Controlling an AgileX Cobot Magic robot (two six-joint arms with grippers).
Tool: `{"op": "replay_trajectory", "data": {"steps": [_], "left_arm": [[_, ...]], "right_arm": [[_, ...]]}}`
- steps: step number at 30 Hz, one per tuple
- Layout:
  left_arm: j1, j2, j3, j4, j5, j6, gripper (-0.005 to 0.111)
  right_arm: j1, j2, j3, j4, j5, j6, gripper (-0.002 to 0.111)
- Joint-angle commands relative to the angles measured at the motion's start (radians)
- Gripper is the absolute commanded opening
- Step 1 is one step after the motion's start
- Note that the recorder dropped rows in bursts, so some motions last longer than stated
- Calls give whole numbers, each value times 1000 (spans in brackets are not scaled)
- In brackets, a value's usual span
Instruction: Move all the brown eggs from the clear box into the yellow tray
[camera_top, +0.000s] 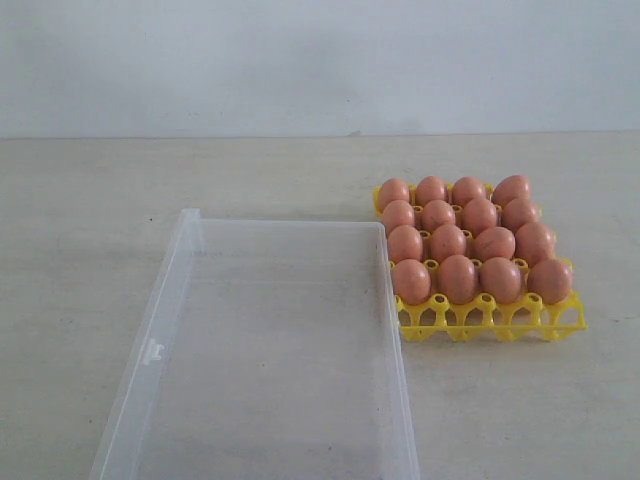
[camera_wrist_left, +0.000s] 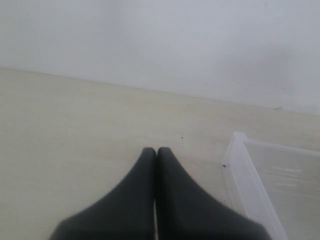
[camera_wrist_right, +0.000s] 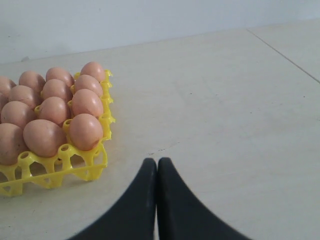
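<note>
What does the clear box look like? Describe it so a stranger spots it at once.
On the pale beige tabletop below the white wall sits a bright yellow plastic egg tray holding orange-brown eggs. Just left of it in the exterior view lies the large, shallow rectangular box of transparent plastic. Unlike the tray, it is colourless, far bigger, and shows no egg inside.

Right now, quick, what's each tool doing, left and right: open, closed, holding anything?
Left tool: closed, holding nothing.
Right tool: closed, holding nothing.
</note>
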Motion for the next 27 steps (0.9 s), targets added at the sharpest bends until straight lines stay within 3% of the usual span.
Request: {"op": "replay_trajectory", "data": {"steps": [1,12,18,27], "left_arm": [[-1,3,-2,-3,-6,-1,-4],[-5,3,-2,-3,19,-1,-4],[-57,3,-2,-3,19,-1,-4],[-59,3,-2,-3,12,-1,-4]], "right_arm": [[-2,-5,0,2,-6,2,-1],[-2,-5,0,2,-6,2,-1],[-2,-5,0,2,-6,2,-1],[-2,-5,0,2,-6,2,-1]]}}
